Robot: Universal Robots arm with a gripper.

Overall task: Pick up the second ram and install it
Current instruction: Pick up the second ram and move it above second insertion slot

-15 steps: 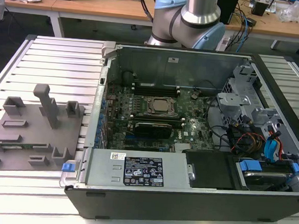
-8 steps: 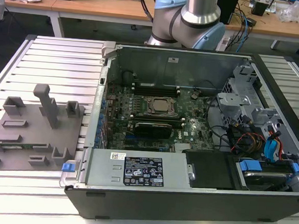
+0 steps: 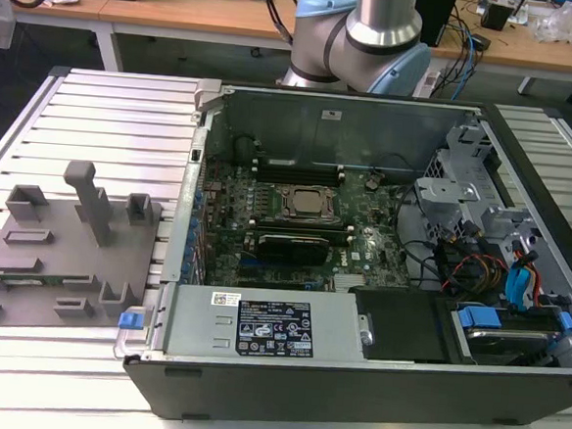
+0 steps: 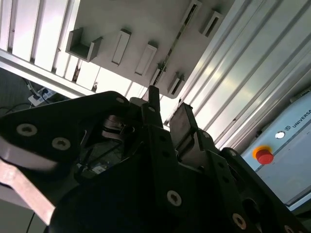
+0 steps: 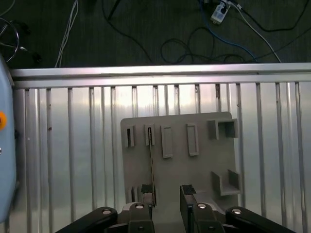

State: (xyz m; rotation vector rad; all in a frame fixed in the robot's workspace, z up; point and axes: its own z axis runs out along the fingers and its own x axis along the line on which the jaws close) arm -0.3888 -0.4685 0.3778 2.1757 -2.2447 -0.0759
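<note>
In the exterior view the arm (image 3: 373,29) is cut off by the upper edge of the frame, with just its lowest joints and, at the left edge, a bit of its wrist end showing. The gray fixture (image 3: 67,258) is clipped at the frame's left edge, and what sits in its long slot is too small to tell. The computer case (image 3: 352,396) runs off the right edge. In the first wrist view the second ram (image 5: 151,160) stands edge-on as a thin line, so its chips are hidden. Its near end meets one finger of the gripper (image 5: 167,194), and contact cannot be judged. The gripper's body is cut off by the frame's edge. In the second wrist view that dark body hides much of the fixture.
</note>
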